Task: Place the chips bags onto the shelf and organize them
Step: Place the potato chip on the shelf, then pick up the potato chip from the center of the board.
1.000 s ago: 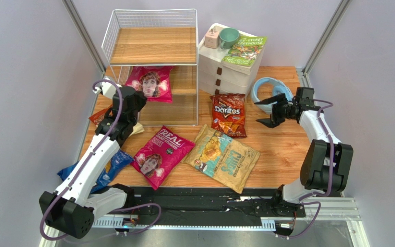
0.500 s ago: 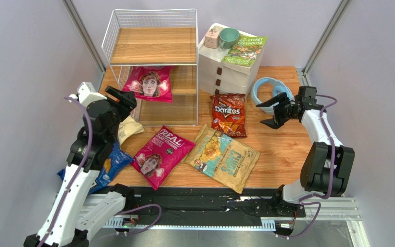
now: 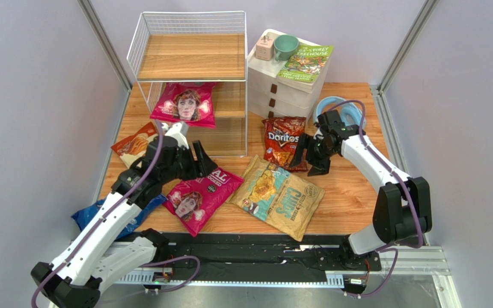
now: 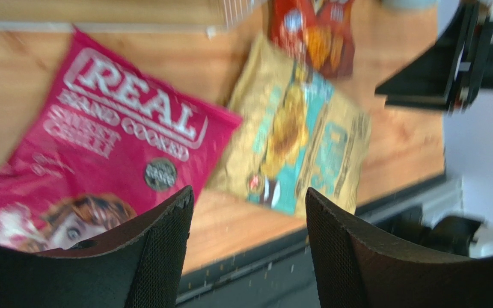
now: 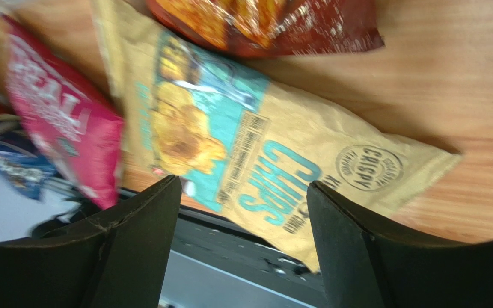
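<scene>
The blue Doritos bag (image 3: 87, 217) lies nearest, at the left front of the desk (image 3: 352, 189). Next come a magenta bag (image 3: 194, 199) and the tan-and-teal CHIPS bag (image 3: 281, 197). The left hand (image 4: 249, 191) hovers wide open and empty over the magenta one, and the right hand (image 5: 244, 183) is equally open and empty above the CHIPS bag. Beyond lie the red Doritos bag (image 3: 286, 141) and the orange-and-cream bag (image 3: 132, 144). Only the second magenta bag (image 3: 186, 104) sits on the shelf (image 3: 191, 22), on its middle tier: one placed, five remaining.
</scene>
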